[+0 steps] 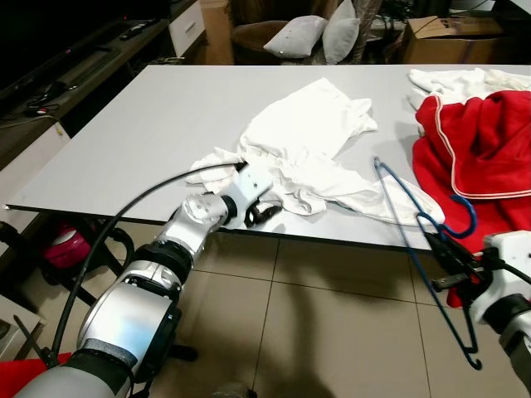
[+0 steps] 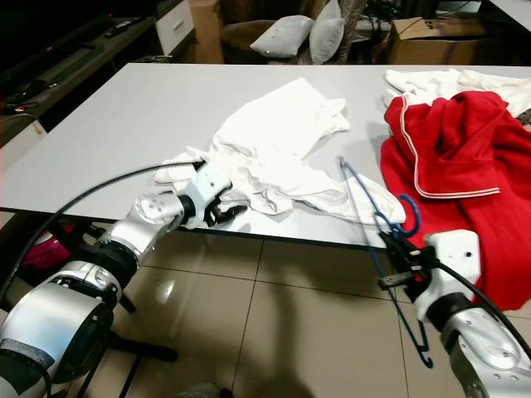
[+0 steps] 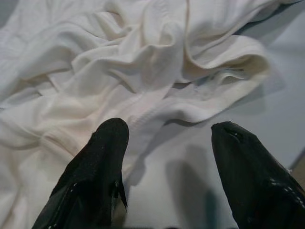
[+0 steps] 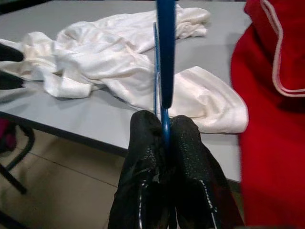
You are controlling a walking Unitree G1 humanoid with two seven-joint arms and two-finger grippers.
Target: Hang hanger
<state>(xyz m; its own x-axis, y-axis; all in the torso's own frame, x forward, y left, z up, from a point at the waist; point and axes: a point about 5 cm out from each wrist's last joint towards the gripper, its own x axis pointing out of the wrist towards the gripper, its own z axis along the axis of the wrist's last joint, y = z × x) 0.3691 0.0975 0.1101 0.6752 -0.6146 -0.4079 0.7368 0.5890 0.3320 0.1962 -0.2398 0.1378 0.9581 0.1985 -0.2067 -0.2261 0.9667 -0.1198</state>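
My right gripper (image 4: 164,125) is shut on a blue wire hanger (image 4: 165,57), held off the table's front right corner. The hanger (image 1: 404,217) slants upward over the table edge, its hook near a red garment (image 1: 489,149). A crumpled white shirt (image 1: 307,137) lies in the middle of the grey table (image 1: 149,124). At the table's front edge my left gripper (image 1: 261,207) is open, its fingertips just at the shirt's near hem. In the left wrist view the left gripper (image 3: 169,129) has bare table between its fingers and the white cloth (image 3: 143,71) right beyond them.
More white cloth (image 1: 448,79) lies behind the red garment at the far right. Two grey pillows (image 1: 319,35) on a chair and a cardboard box (image 1: 452,37) stand beyond the table. A dark low cabinet (image 1: 75,62) runs along the left. Tiled floor (image 1: 332,315) lies below.
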